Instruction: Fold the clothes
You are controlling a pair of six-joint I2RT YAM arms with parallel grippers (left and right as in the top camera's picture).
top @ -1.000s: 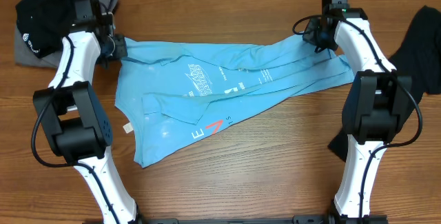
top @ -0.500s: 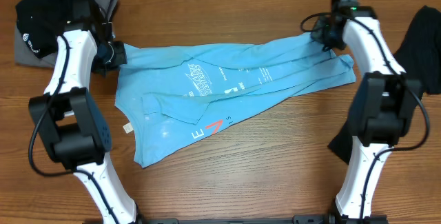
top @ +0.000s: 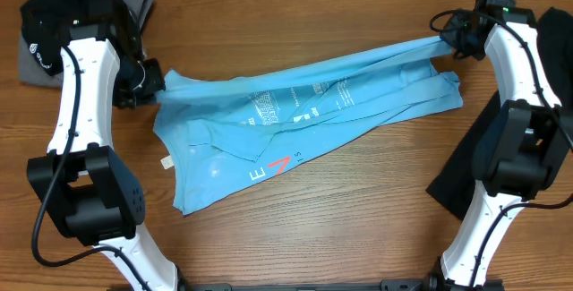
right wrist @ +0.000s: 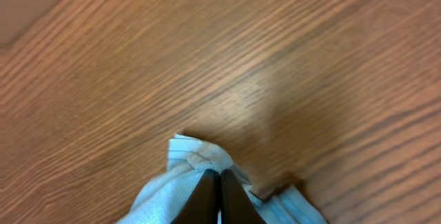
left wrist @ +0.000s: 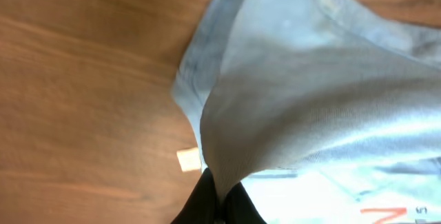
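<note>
**Table** [top: 313,237]: wooden, with both arms reaching to its far half, one at each side.

**Blue T-shirt** [top: 269,121]: lies across the middle of the table, and the white lettering [top: 261,105] and red mark [top: 283,163] face up. Its far edge is pulled into a taut band running from the left arm to the right. The near part lies slack on the wood, creased, with several folds overlapping at the centre.

**Black garment** [top: 452,179]: lies at the right edge of the table, partly behind the right arm and apart from the shirt. No pincer touches it.

**Heap of dark and grey cloth** [top: 31,65]: sits at the far left corner, behind the left arm. Whether it touches the arm cannot be told.

**Left gripper** [top: 149,83]: clenched on the left end of the shirt's taut edge. Its wrist view shows cloth rising in a tight fan from the pinched fingertips.

**Right gripper** [top: 450,38]: clenched on the right end of that edge. Its wrist view shows a bunched hem pinched between closed jaws above bare wood.

**Label** [top: 165,165]: a small white tag at the shirt's left border, lying flat.

**Step in hand (judgement):** the shirt is being stretched out ahead of folding, and no fold has been made.

**Next move (judgement):**
- Keep both grips firm and the tension even.
- Draw or lay the shirt down so the slack part flattens.
- A pinch this small could slip off the hem.
</note>
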